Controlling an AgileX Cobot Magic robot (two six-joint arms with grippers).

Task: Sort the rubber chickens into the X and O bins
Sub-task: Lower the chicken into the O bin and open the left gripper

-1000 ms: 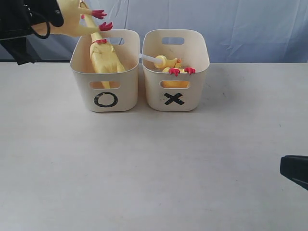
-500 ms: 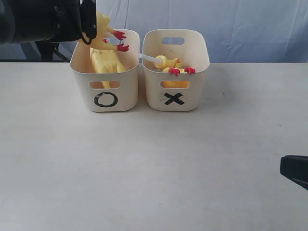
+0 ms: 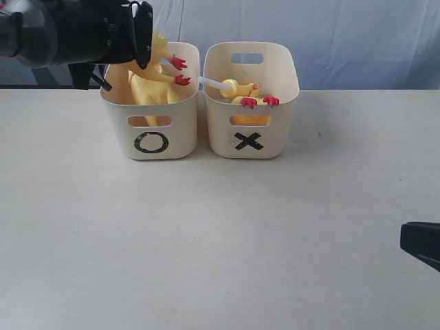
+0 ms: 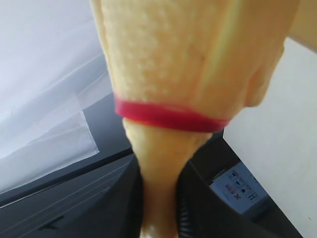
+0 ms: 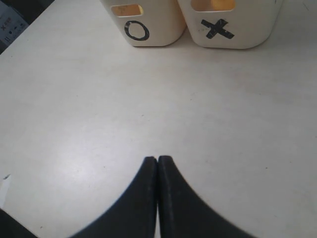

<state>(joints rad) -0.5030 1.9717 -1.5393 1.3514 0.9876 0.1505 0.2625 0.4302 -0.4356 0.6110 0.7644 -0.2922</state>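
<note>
My left gripper (image 3: pixel 144 40) hangs over the back left of the O bin (image 3: pixel 177 130), shut on the neck of a yellow rubber chicken (image 3: pixel 160 49). Its red feet (image 3: pixel 180 71) point toward the X bin (image 3: pixel 278 127). In the left wrist view the chicken's neck (image 4: pixel 159 163) is pinched between the black jaws below its red neck ring (image 4: pixel 168 116). Another chicken (image 3: pixel 148 93) lies inside the O bin. The X bin holds chickens (image 3: pixel 237 88) with red feet (image 3: pixel 260 102) over its front rim. My right gripper (image 5: pixel 157 161) is shut and empty, above the table in front of both bins.
Both cream bins stand side by side at the back of the white table (image 3: pixel 220 234). A pale cloth backdrop (image 3: pixel 344 34) hangs behind. A black part of the right arm (image 3: pixel 421 244) shows at the right edge.
The left arm has carried the chicken rightward and down, from the far top left to over the O bin. The right gripper has not moved.
</note>
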